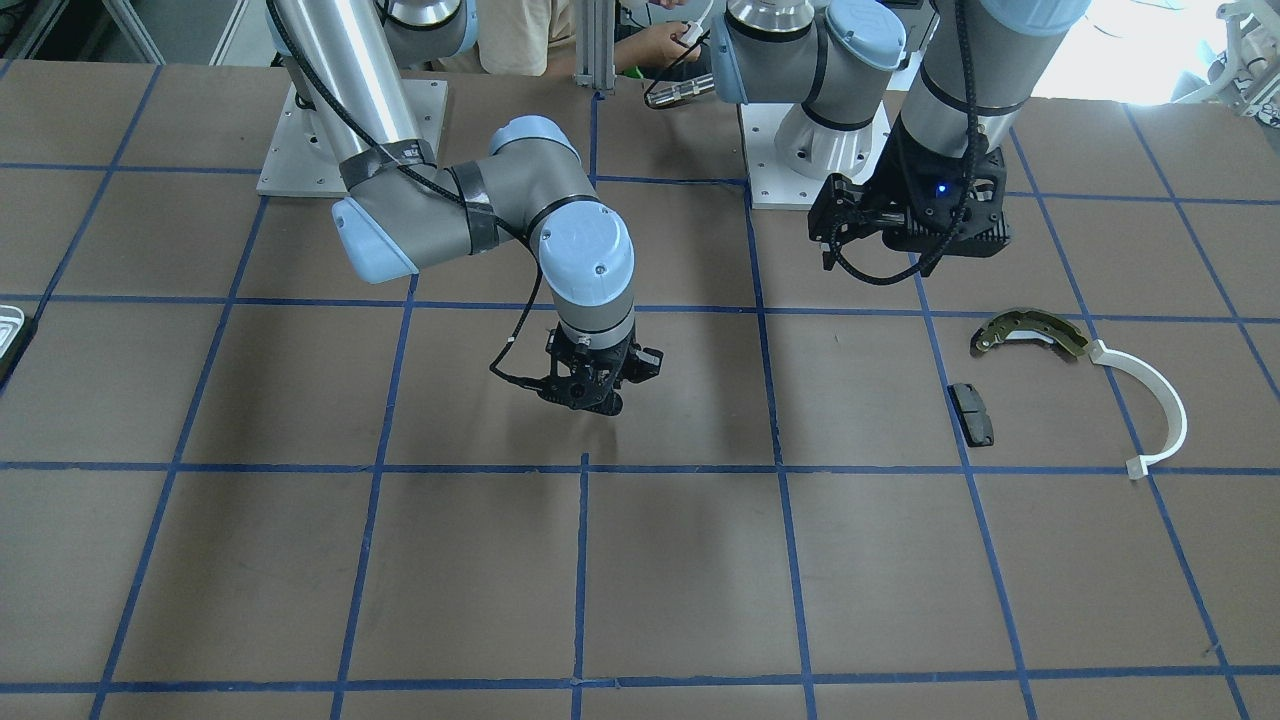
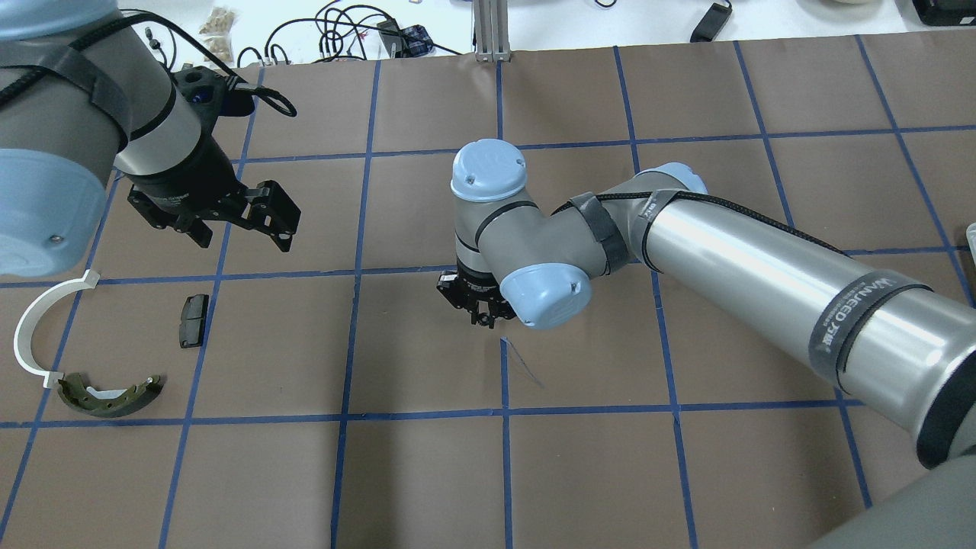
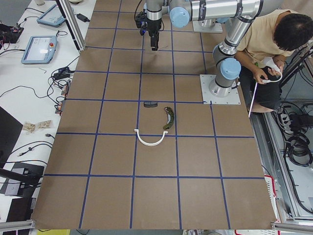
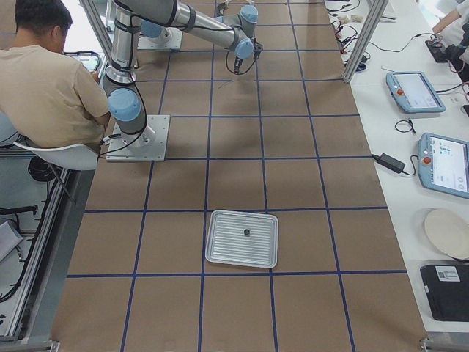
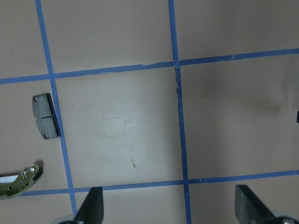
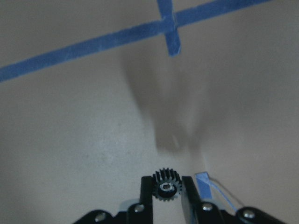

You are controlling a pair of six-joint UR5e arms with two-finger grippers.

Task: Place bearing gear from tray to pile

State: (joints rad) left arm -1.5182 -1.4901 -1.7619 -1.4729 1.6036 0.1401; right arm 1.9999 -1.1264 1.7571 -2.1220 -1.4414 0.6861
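My right gripper [image 6: 166,192] is shut on a small black toothed bearing gear [image 6: 166,187] and holds it just above the brown table near the middle [image 1: 590,395]. The tray [image 4: 242,215] is a silver shallow pan far to my right; only its corner [image 1: 8,330] shows in the front view. The pile lies to my left: an olive-brass shoe [image 1: 1030,330], a white half-ring [image 1: 1160,400] and a dark grey pad [image 1: 971,413]. My left gripper [image 2: 274,221] hangs open and empty above the table beside the pile, with the pad [image 5: 46,122] in its wrist view.
A small dark part [image 4: 247,233] lies in the tray. A seated operator [image 4: 51,81] is behind the arm bases. Blue tape lines grid the table. Tablets and cables lie on the white benches [image 4: 432,147] beyond the far table edge.
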